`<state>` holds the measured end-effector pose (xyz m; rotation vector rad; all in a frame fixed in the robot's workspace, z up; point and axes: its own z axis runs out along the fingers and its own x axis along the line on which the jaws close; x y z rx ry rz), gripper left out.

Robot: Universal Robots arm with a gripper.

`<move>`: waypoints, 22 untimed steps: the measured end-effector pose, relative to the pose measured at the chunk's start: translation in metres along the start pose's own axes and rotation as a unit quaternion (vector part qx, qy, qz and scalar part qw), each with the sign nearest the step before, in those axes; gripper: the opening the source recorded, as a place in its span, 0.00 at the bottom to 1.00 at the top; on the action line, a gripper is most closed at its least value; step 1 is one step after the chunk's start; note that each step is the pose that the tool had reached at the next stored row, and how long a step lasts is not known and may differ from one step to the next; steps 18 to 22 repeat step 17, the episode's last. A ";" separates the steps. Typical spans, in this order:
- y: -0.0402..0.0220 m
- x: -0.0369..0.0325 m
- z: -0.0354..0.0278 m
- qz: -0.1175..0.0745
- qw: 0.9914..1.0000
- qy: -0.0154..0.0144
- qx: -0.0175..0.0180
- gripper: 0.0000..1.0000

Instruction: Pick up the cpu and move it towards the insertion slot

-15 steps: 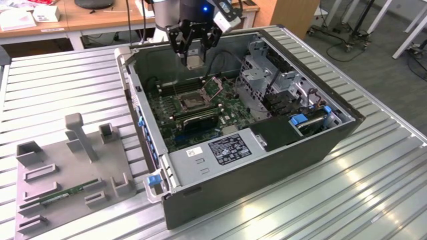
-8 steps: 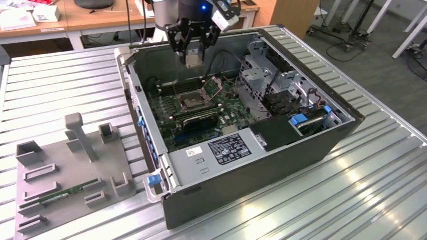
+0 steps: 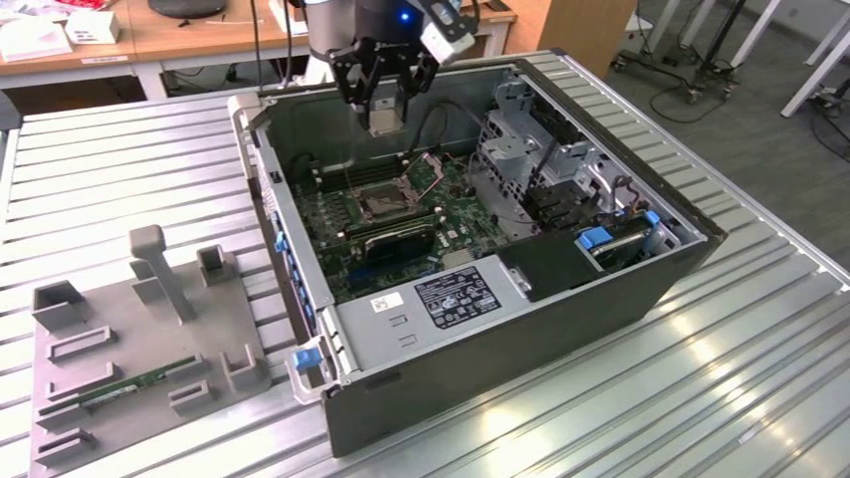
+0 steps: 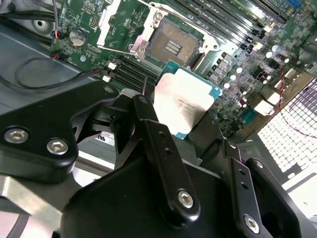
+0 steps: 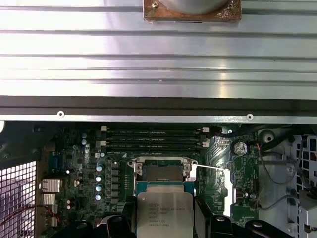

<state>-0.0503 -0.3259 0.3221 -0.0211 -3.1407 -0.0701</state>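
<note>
Exterior view first: I see a big metal table (image 3: 743, 378) with long ribs. On it sits an open computer case (image 3: 531, 299), lying on its side. Near it, toward the exterior view's left, is a grey holder tray (image 3: 146, 349) with a thin green memory stick (image 3: 126, 388) lying in it. Inside the case is a green circuit board (image 3: 398, 234). The insertion slot (image 3: 377, 204) sits on that board, with its shiny frame open and a dark middle. My gripper (image 3: 384, 115) hangs above the board, over the slot. It is pinching the cpu (image 3: 385, 121) between its black fingers (image 4: 163, 153). In both wrist views the cpu (image 5: 165, 214) is up in the air, near the slot (image 5: 163, 173) but apart from it.
</note>
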 end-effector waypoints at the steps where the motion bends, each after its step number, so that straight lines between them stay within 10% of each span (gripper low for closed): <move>1: 0.0005 0.0000 0.0004 0.001 1.000 0.000 0.000 0.55; 22: 0.0014 -0.0022 0.0010 0.002 1.000 0.000 0.000 0.55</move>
